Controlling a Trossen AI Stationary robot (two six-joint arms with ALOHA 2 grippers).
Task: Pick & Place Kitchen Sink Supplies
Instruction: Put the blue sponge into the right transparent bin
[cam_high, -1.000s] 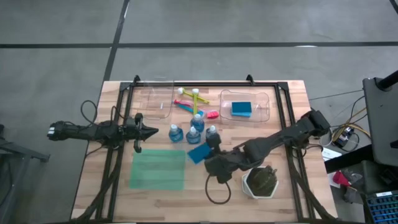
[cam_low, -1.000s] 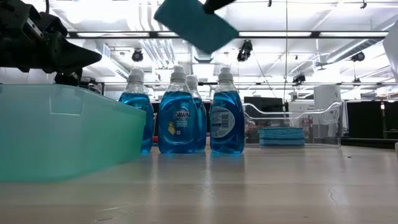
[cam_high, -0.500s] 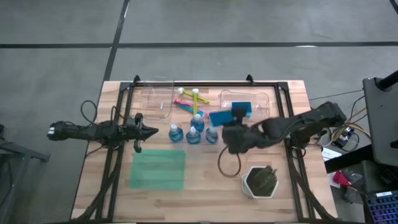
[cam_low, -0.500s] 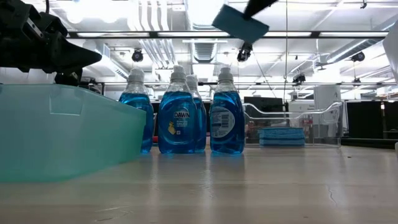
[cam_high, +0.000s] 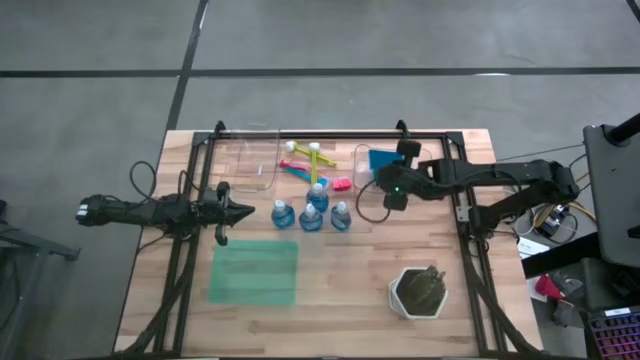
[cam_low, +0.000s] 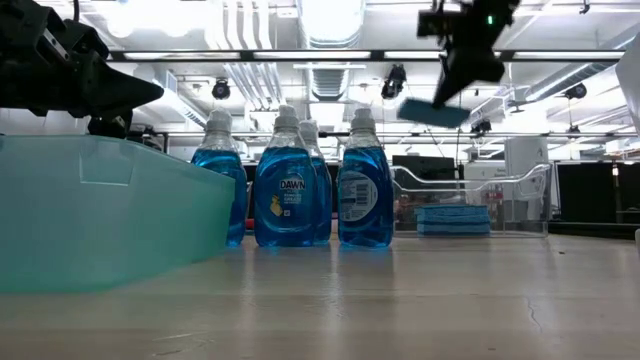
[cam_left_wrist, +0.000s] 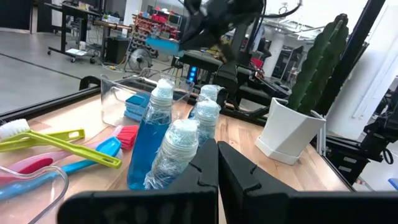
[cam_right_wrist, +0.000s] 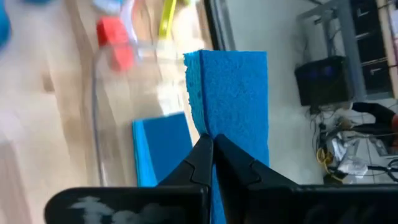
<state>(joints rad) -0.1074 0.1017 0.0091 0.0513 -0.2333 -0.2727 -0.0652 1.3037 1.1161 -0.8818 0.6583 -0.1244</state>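
Three blue sponges: two lie in the clear bin (cam_high: 425, 180) at far right, the other (cam_high: 382, 159) hangs above it, pinched in the right gripper (cam_high: 392, 170). Four blue bottles (cam_high: 312, 210) stand mid-table beside four brushes (cam_high: 305, 160). Left gripper (cam_high: 244, 212) waits clenched, empty, at left.
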